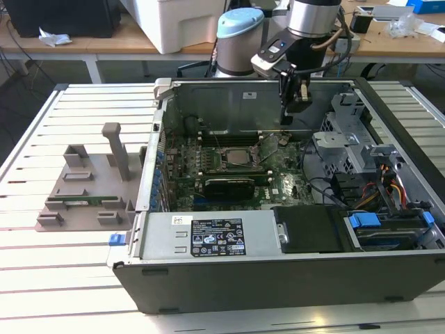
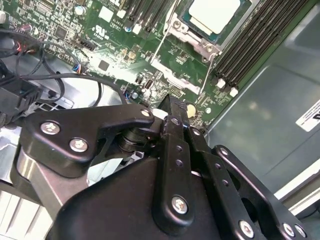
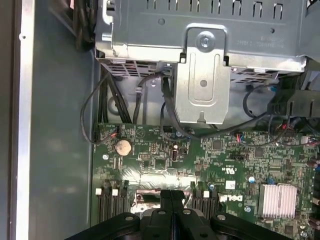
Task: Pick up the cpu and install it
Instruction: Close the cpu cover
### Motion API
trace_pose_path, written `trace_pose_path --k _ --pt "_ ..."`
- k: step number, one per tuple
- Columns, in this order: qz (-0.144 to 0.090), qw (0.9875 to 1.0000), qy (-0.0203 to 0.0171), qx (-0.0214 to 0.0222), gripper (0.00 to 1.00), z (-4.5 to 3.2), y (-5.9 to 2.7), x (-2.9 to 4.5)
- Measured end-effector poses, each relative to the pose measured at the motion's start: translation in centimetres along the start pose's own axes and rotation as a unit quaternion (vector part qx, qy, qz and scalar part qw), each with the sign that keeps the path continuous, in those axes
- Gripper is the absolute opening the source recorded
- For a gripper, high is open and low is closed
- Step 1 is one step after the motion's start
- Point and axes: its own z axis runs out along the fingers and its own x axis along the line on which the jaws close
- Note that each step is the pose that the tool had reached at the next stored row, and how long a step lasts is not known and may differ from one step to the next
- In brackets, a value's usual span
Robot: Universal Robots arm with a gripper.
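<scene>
Pincer [image 1: 288, 115] was closed right up. In the first wrist view its two fingers [image 3: 166, 199] sat pressed together with just a thin seam between them, and I couldn't see anything caught in there. It hung inside the open case [image 1: 278, 278], over the board [image 3: 165, 150] and close to the back wall, a bit to the exterior view's right of the socket.

Cpu [image 2: 212, 12] was apart from the pincer, lying flat in the socket with the silver plate facing up. It's square, so no real long axis, and its edges ran in line with the memory slots [image 2: 250, 40] next to it. In the second wrist view one side of it was cut off at the edge, and the pincer's black body hid a good chunk of the board.

Off to the exterior view's left of the case, the tray [image 1: 83, 191] sat on the table [image 1: 69, 278].
</scene>
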Motion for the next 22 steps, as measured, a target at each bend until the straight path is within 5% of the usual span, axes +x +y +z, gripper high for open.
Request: trace_pose_path --k 6,13,22 --pt "0.0 1.0 0.0 0.0008 0.11 0.53 0.76 0.07" --pt "0.0 1.0 0.0001 0.0036 0.11 2.88 1.08 0.2" --pt "0.0 1.0 0.0002 0.0048 0.11 4.98 1.21 0.31"
